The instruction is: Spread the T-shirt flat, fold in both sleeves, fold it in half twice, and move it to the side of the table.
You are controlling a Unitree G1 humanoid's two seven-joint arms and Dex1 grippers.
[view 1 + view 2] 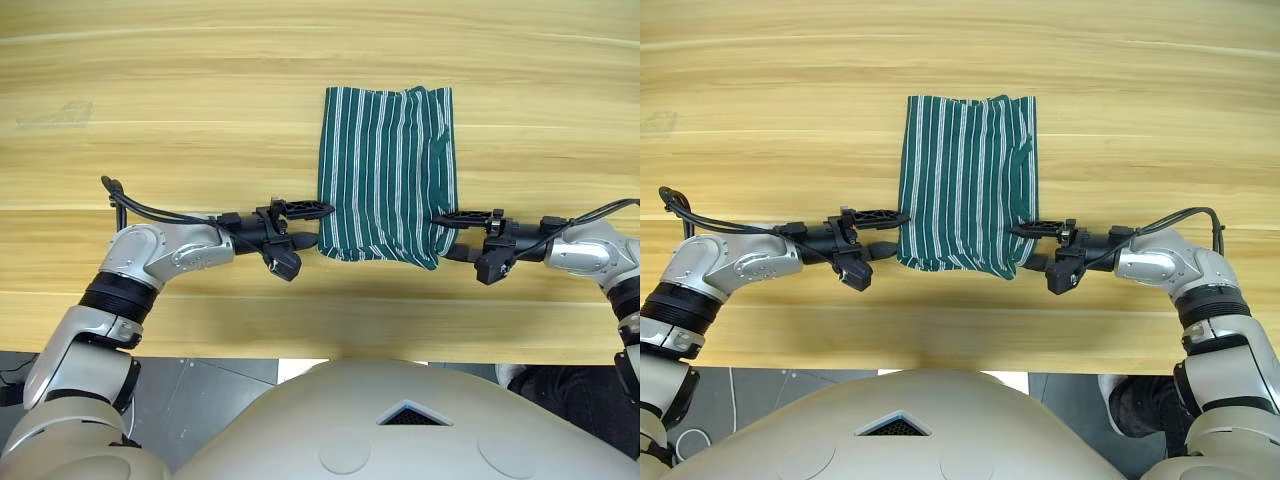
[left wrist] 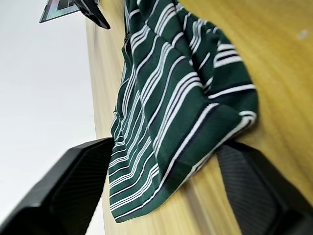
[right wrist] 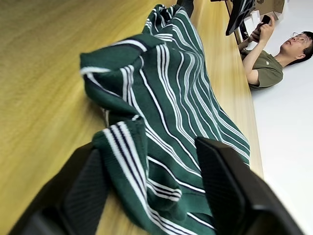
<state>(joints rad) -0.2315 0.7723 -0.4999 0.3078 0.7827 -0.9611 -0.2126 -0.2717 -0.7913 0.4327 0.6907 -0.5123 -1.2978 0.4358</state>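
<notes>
A green T-shirt with white stripes (image 1: 385,170) lies folded into a narrow rectangle in the middle of the wooden table (image 1: 150,130), its right side rumpled. My left gripper (image 1: 312,226) is at the shirt's near left corner, open, and its fingers straddle the cloth edge (image 2: 161,171). At the near right corner my right gripper (image 1: 446,235) is also open, with the bunched corner (image 3: 142,161) between its fingers. Both grippers lie low over the table, pointing inward at each other.
Bare wood stretches to both sides of the shirt and beyond it. The table's near edge (image 1: 300,355) runs just behind the two arms.
</notes>
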